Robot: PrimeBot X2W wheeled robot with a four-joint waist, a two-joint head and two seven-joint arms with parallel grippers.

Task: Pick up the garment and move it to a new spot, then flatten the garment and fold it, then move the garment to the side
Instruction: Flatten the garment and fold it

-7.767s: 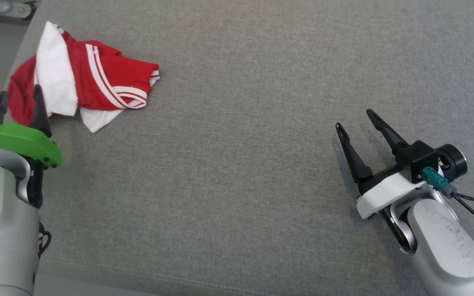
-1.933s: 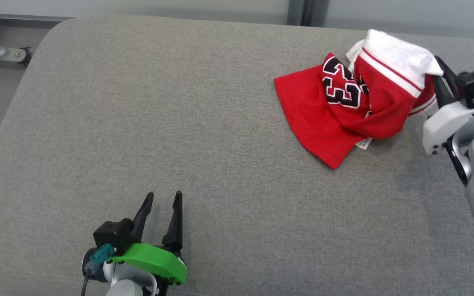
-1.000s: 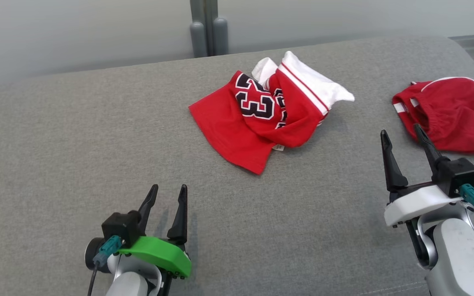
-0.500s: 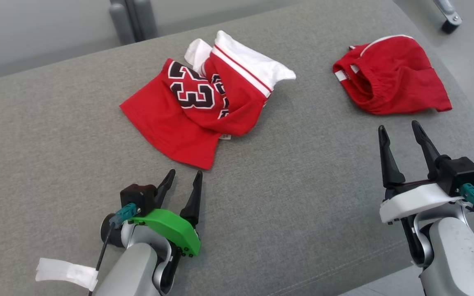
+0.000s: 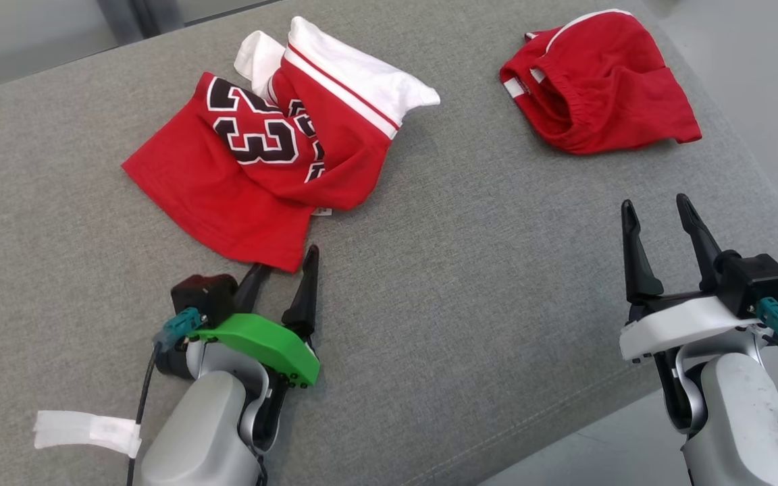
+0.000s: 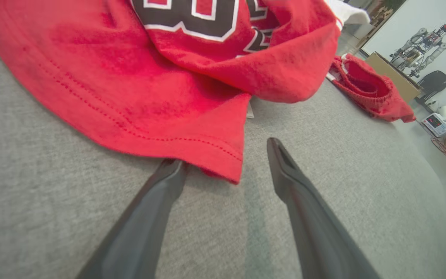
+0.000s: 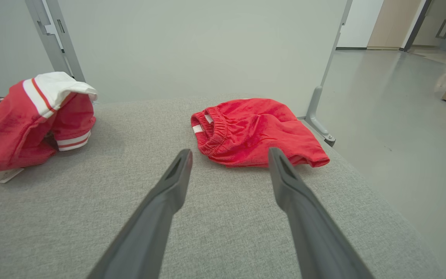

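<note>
Red number 23 jersey (image 5: 227, 196) lies crumpled at the left-centre of the grey fabric-covered counter (image 5: 463, 283), white striped part bunched at the far side. Left gripper (image 5: 286, 262) is at the jersey's near hem corner. Its fingers are apart, with the corner between them in the left wrist view; one fingertip (image 6: 173, 166) touches the hem edge and the cloth is not pinched. Red shorts (image 5: 605, 88) lie well apart at the far right. Right gripper (image 5: 654, 202) is spread wide and empty over bare counter, near the shorts.
</note>
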